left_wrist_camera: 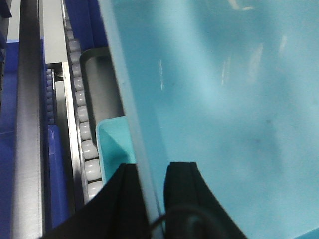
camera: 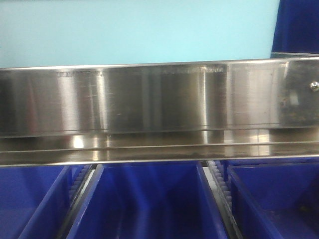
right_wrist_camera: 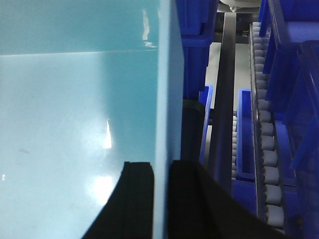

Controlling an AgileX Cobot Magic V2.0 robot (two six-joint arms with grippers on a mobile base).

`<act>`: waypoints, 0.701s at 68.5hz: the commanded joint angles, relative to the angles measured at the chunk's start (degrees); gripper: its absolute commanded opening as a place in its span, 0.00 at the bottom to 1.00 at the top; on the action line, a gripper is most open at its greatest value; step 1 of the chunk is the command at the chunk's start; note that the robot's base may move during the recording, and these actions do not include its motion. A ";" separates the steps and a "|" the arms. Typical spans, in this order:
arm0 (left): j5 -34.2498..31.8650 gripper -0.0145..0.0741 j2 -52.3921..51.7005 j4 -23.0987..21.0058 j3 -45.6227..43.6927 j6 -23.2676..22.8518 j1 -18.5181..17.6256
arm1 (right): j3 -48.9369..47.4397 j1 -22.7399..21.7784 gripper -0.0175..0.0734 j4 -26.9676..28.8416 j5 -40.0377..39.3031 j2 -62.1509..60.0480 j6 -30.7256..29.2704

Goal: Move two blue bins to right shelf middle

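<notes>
Pale-blue bin (left_wrist_camera: 224, 99) is clenched on opposite walls by left tool (left_wrist_camera: 152, 169) and right tool (right_wrist_camera: 160, 168).

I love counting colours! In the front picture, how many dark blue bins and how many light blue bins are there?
Dark blue bins: 4, three under the steel rail, one top right
Light blue bin: 1
Total: 5 bins
</notes>
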 commanded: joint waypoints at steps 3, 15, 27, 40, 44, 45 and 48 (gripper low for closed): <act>-1.45 0.04 -0.69 -0.99 -0.74 0.85 0.05 | -0.72 -0.03 0.02 1.20 -3.64 -0.95 0.00; -1.45 0.04 -0.69 -0.99 -0.74 0.85 0.05 | -0.72 -0.03 0.02 1.20 -3.64 -0.95 0.00; -1.45 0.04 -0.69 -0.99 -0.74 0.85 0.05 | -0.72 -0.03 0.02 1.20 -3.64 -0.95 0.00; -1.45 0.04 -0.69 -0.99 -0.74 0.85 0.05 | -0.72 -0.03 0.02 1.20 -3.64 -0.95 0.00; -1.45 0.04 -0.69 -0.99 -0.74 0.85 0.05 | -0.72 -0.03 0.02 1.20 -3.64 -0.95 0.00; -1.45 0.04 -0.69 -0.99 -0.74 0.85 0.05 | -0.72 -0.03 0.02 1.20 -3.64 -0.95 0.00; -1.45 0.04 -0.69 -0.99 -0.74 0.85 0.05 | -0.72 -0.03 0.02 1.20 -3.64 -0.95 0.00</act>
